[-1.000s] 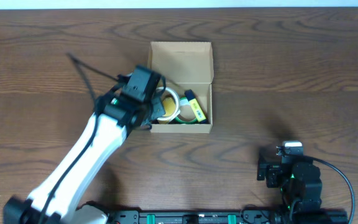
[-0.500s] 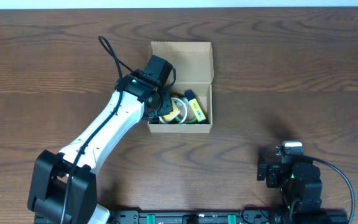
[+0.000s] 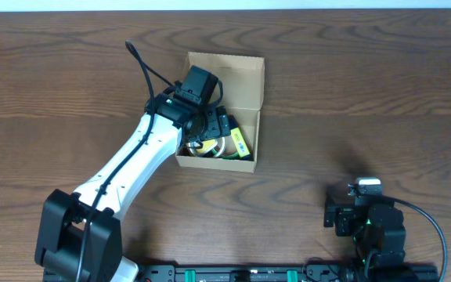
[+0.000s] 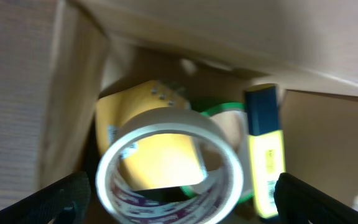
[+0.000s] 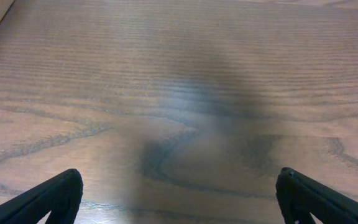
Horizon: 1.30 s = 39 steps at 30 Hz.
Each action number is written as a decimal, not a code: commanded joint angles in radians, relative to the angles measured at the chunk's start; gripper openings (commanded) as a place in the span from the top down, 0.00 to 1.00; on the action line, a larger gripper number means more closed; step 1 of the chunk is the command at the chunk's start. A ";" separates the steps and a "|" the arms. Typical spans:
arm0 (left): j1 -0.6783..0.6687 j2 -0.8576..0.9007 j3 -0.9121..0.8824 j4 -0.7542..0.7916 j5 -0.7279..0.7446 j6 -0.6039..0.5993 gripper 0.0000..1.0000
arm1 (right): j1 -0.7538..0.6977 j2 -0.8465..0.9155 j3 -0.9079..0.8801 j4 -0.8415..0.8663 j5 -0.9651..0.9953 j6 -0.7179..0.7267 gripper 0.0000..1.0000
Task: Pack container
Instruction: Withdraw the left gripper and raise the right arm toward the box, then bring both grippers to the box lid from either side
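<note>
Cardboard is catching the eye from overhead: the container is sitting around the middle of the tabletop, nearer the far edge, with its flap lid lying open toward that edge and its body turned slightly askew. The left arm is reaching in from the near left corner, and the left tool is hanging over the left half of the open box. The right arm is sitting folded at the near edge, toward the right corner, well apart from the box.

From the left wrist, I am looking down into the box. A white tape roll is lying on a yellow pad, a green roll is showing behind it, and a yellow highlighter with a dark cap is lying just beside them on the right. The two fingertips are showing at the bottom corners, spread wide, gripping nothing.

From the right wrist, the right tool is likewise gaping wide, with nothing between its tips but bare wood grain.
</note>
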 commanded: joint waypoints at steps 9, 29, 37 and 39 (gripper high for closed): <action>0.006 -0.006 0.375 -0.211 0.043 0.109 0.04 | -0.010 -0.007 -0.001 0.130 -0.131 0.152 0.01; 0.482 0.095 0.657 -0.367 0.036 0.124 0.37 | -0.009 1.178 0.813 0.422 -0.272 0.086 0.36; 0.507 0.347 0.657 -0.298 0.142 0.126 0.95 | -0.009 1.458 0.813 0.523 -0.297 0.230 0.99; 0.506 0.391 0.657 -0.281 0.172 0.126 0.95 | -0.009 1.505 0.813 0.550 -0.360 0.239 0.99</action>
